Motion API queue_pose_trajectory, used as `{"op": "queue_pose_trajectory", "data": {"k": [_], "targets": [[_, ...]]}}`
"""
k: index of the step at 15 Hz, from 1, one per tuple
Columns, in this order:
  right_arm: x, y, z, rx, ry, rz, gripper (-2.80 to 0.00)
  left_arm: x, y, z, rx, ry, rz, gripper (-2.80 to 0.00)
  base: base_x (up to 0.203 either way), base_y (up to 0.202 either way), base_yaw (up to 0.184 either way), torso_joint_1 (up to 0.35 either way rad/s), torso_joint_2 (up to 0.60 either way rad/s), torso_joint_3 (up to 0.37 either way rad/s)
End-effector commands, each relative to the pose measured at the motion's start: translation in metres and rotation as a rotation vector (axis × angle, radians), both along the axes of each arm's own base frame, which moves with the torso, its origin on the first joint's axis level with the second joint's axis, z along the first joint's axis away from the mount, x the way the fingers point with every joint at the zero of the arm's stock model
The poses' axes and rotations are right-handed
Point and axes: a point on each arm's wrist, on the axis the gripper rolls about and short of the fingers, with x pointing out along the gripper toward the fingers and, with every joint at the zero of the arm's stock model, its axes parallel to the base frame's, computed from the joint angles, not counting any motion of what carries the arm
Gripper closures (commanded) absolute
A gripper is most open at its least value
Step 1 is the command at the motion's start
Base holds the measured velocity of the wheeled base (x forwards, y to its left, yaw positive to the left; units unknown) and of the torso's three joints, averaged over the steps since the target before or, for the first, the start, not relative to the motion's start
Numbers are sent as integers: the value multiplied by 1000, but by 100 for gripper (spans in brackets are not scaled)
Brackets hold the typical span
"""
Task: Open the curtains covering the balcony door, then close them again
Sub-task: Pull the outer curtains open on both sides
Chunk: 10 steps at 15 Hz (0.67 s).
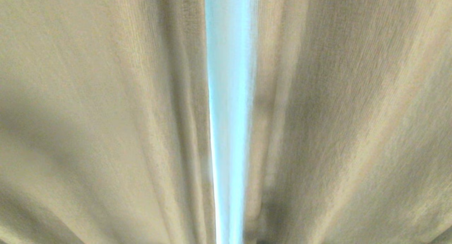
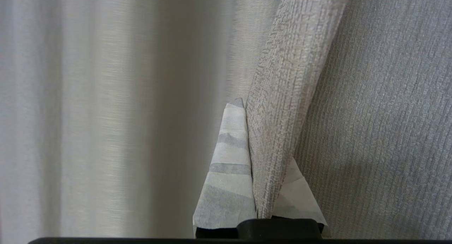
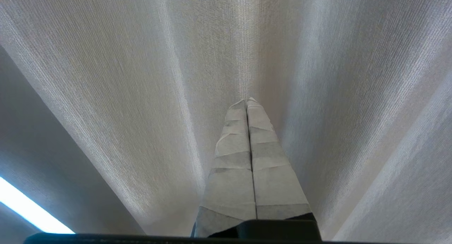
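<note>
Left gripper (image 2: 259, 159) near, jaws clamped on fold of curtains (image 2: 286, 106); right gripper (image 3: 248, 138) idle, jaws closed, empty; curtains fill view ahead, narrow bright gap (image 1: 229, 117) at centre; pull sideways steadily, keep pinch firm, avoid tugging downward.

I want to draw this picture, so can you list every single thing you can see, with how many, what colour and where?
curtains: two panels, pale beige-grey woven fabric, filling the head view on both sides.
gap: one, a narrow bright bluish-white strip between the panels; nothing behind it can be made out.
fold of curtain: one, beige-grey, pinched in the left gripper.
left gripper: one, pale taped fingers, shut on the fold.
right gripper: one, pale taped fingers, shut and empty, close to the fabric.
</note>
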Motion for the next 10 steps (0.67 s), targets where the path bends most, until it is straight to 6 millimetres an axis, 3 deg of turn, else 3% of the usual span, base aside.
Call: {"op": "queue_pose_trajectory", "data": {"k": [1, 10], "targets": [[0, 0, 0, 1, -1, 0, 0, 3, 11, -8, -22, 20, 17, 0, 0, 0, 0, 0, 0, 0], [0, 0, 0, 1, -1, 0, 0, 2, 22, -15, -32, 29, 43, 0, 0, 0, 0, 0, 0, 0]]}}
